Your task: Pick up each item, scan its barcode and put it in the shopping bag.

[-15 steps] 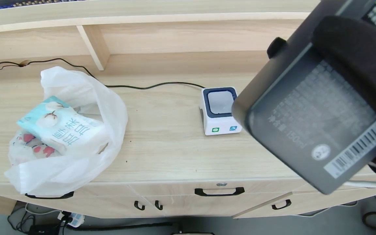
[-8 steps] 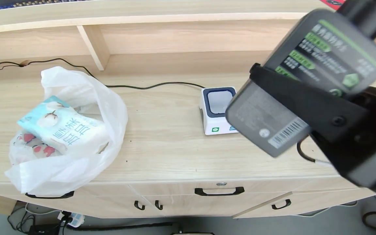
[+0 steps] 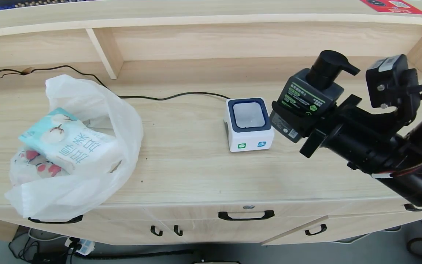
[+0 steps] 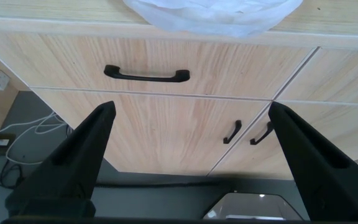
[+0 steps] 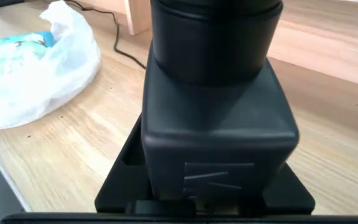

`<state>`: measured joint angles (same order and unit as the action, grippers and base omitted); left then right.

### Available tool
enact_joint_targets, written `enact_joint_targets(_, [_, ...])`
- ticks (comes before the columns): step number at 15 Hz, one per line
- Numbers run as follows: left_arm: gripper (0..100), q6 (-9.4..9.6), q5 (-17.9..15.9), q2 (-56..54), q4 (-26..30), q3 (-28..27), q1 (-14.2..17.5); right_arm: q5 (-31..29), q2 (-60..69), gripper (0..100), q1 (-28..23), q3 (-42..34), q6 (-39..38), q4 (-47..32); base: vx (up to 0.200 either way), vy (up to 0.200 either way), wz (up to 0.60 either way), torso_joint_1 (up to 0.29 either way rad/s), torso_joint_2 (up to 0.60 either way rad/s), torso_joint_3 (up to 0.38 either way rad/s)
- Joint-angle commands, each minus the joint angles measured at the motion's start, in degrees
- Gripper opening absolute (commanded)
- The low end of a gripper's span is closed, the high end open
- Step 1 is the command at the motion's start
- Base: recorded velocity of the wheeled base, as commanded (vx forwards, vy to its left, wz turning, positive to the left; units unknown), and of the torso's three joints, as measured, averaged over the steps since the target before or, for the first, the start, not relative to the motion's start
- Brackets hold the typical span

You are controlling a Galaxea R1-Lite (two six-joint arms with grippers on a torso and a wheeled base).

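Observation:
My right gripper (image 3: pixel 321 121) is shut on a dark pump bottle (image 3: pixel 306 99), held tilted just above the counter. The bottle's lower end, with a white label, hangs close to the right side of the white scanner (image 3: pixel 249 124). In the right wrist view the bottle (image 5: pixel 219 124) sits clamped between the jaws. The white shopping bag (image 3: pixel 79 154) lies at the counter's left with a tissue pack (image 3: pixel 68 139) and another packet inside. My left gripper (image 4: pixel 191 162) is open and holds nothing, below the counter's edge, facing the drawer fronts, with the bag's edge (image 4: pixel 210 12) above it.
A black cable (image 3: pixel 159 98) runs from the scanner along the counter's back to the left. A wooden shelf divider (image 3: pixel 104 51) stands behind the bag. Drawer handles (image 3: pixel 245 215) line the counter front. Bare counter lies between bag and scanner.
My right arm has carried the bottle away from the head camera and down to the scanner's right side. Bag and scanner have not moved.

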<state>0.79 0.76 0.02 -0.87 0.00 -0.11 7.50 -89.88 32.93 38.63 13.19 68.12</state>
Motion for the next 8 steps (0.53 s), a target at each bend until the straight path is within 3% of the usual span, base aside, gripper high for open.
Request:
enact_joint_targets(1, [100,0.09,0.0,0.0,0.0,0.0,0.0,-1.6,-0.2,0,-1.9,0.1,-0.2,0.1,0.000,0.200,0.00,0.002,0.00,0.002])
enact_joint_targets(8, [100,0.00,0.0,0.0,0.0,0.0,0.0,-3.2,1.4,0,-5.8,-0.1,0.1,1.0,0.000,0.200,0.00,0.002,0.00,0.000])
